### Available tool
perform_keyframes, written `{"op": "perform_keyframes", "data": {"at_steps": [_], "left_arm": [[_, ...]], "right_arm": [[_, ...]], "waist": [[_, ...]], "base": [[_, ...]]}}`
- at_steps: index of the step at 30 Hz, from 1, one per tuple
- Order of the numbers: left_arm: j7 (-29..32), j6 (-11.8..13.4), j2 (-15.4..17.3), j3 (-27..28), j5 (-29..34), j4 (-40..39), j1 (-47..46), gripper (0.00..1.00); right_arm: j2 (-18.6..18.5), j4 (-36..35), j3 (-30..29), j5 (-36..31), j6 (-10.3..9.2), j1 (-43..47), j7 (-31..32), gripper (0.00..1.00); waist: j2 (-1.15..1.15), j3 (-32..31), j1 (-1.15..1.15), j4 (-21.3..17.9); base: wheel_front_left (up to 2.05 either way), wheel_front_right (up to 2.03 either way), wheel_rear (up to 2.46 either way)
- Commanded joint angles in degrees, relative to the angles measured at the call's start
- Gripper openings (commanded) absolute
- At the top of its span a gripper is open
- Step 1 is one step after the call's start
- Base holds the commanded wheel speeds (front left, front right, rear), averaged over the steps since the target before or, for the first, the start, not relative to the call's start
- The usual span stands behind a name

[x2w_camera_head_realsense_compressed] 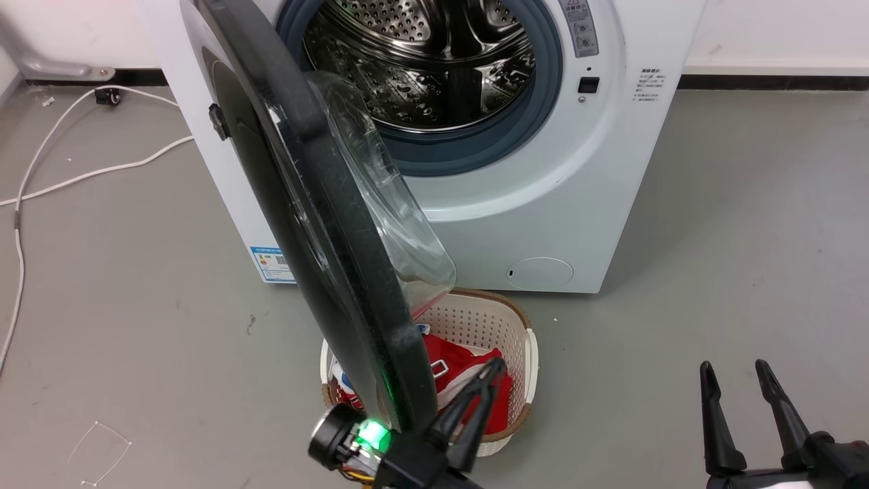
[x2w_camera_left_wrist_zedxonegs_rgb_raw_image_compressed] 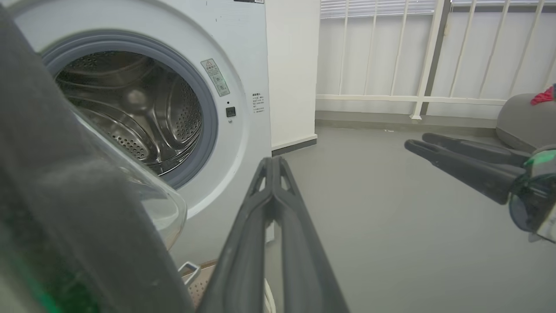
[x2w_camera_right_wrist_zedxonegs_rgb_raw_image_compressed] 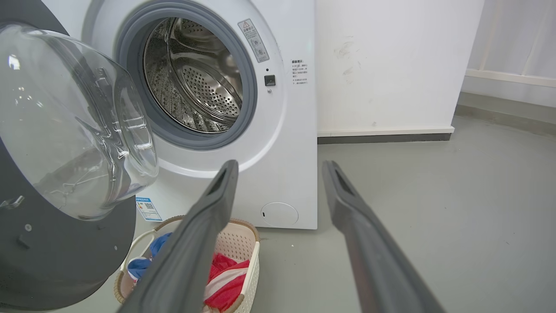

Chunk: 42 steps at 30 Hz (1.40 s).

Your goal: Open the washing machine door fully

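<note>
The washing machine is a white front-loader with its steel drum exposed. The washing machine door stands swung out towards me, edge-on in the head view, its clear glass bowl facing right. My left gripper is shut with nothing in it, just right of the door's near edge on the inner side; I cannot tell whether it touches. The left wrist view shows its closed tips beside the door. At the lower right, well clear of the door, my right gripper is open and empty.
A white laundry basket with red and blue clothes sits on the floor under the door, in front of the machine. White cables trail over the grey floor at the left. A grey beanbag lies by the railing.
</note>
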Motion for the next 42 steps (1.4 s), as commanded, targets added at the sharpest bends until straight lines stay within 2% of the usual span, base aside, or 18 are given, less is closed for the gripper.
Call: {"op": "perform_keyframes", "data": {"at_steps": [1, 9, 18, 33, 42], "left_arm": [[-0.2, 0.4, 0.1, 0.4, -0.1, 0.1, -0.2, 0.0], [-0.2, 0.1, 0.0, 4.6, 0.1, 1.4, -0.4, 0.0], [-0.1, 0.6, 0.6, 8.2, 0.3, 2.4, 2.0, 0.0], [0.0, 1.2, 1.8, 12.3, 0.9, 0.2, 6.0, 0.0], [0.0, 2.7, 2.8, 17.9, -0.3, -0.2, 6.0, 0.0]], "right_arm": [[0.1, 0.1, 0.0, -0.3, -0.01, -0.8, -0.1, 1.0], [0.1, 0.3, -0.4, -0.5, -0.01, -0.6, -0.1, 1.0], [0.1, 0.7, -0.2, -0.1, -0.01, 0.5, -0.1, 1.0], [0.1, 0.7, -0.4, 0.6, -0.01, 1.1, -0.1, 1.0], [0.1, 1.1, -0.1, 0.6, -0.01, 0.5, -0.1, 1.0]], "waist": [[0.0, 0.1, 0.0, 0.0], [0.0, 0.0, 0.0, 0.8], [0.0, -1.1, 0.0, 3.6], [0.0, -1.2, 0.0, 10.6], [0.0, -0.3, 0.0, 14.7]], "base": [[0.0, 0.0, 0.0], [0.0, 0.0, 0.0], [0.0, 0.0, 0.0], [0.0, 0.0, 0.0], [0.0, 0.0, 0.0]]}}
